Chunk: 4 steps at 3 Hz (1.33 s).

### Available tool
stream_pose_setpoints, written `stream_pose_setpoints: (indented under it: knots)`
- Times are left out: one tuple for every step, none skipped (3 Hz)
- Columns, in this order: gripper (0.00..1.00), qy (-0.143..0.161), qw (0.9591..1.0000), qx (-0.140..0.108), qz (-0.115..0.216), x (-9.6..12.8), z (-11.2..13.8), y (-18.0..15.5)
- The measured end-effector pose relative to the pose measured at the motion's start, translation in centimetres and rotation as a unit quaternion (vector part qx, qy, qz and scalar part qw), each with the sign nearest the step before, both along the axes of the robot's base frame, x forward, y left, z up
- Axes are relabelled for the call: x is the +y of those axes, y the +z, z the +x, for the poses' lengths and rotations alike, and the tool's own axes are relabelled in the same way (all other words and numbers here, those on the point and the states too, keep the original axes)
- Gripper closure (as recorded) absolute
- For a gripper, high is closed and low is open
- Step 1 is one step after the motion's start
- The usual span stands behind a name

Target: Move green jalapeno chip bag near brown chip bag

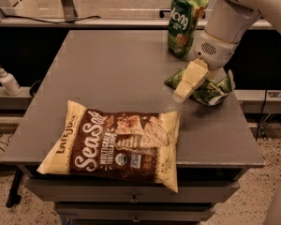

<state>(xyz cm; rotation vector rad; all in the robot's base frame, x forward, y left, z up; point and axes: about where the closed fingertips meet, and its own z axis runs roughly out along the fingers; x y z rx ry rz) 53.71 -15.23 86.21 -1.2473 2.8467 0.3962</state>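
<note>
The green jalapeno chip bag (pixel 216 92) is small, light green and crumpled, at the table's right side. My gripper (pixel 188 90) reaches down from the upper right and is open over it. One cream finger (pixel 189 78) shows in front of the bag and the other is hidden behind it. The bag lies on the tabletop. The brown chip bag (pixel 117 144), large with white "Sea Salt" script, lies flat at the front of the table, to the lower left of the gripper and apart from the green bag.
A taller dark green pouch (pixel 185 20) with white letters stands at the back right, just behind the gripper. The grey table (pixel 103 69) ends close to the right of the green bag. A white bottle (pixel 8 80) stands on a shelf at the left.
</note>
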Motion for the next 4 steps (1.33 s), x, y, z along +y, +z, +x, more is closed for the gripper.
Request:
stream_pose_setpoints:
  knots:
    - [0.0, 0.009, 0.9994, -0.028, -0.017, 0.3, 1.6, 1.8]
    - [0.0, 0.014, 0.9981, -0.05, -0.032, 0.3, 3.1, 3.1]
    - [0.0, 0.002, 0.995, -0.085, -0.052, -0.3, 4.0, 4.6]
    - [0.0, -0.022, 0.9901, -0.119, -0.072, -3.0, 4.5, 5.3]
